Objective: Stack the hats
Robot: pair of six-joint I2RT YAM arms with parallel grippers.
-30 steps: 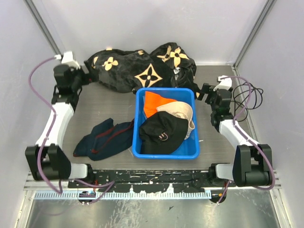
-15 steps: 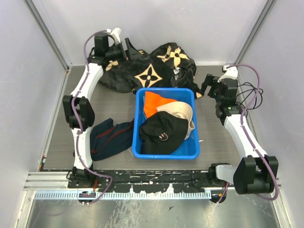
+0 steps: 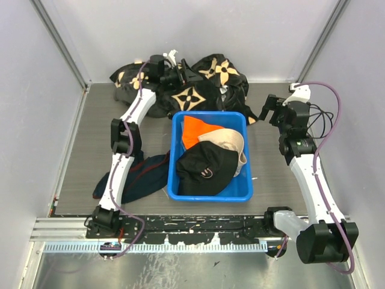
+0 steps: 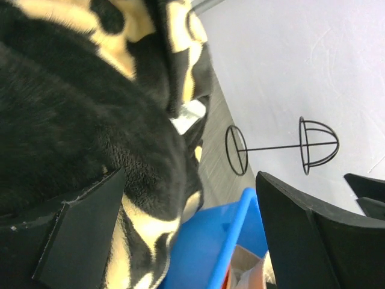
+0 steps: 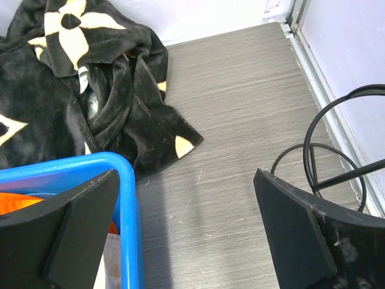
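Near left, the navy garment (image 3: 135, 174) lies just beside the blue bin (image 3: 210, 196). The hats sit in the bin, untouched: black hat (image 3: 204, 170) nearest, beige hat (image 3: 228, 143) behind it, orange hat (image 3: 195, 129) at the far-left corner. No light blue hat shows. The right gripper (image 3: 267, 111), jaws apart and empty, has edged farther, past the bin's far-right corner. Biggest change: the left arm has swung from the left wall to the far side. The left gripper (image 3: 183, 73), jaws apart and empty, now sits right against the flowered black cloth (image 3: 198, 93). Stacking looks unstarted — likely it digs there for a hidden hat.
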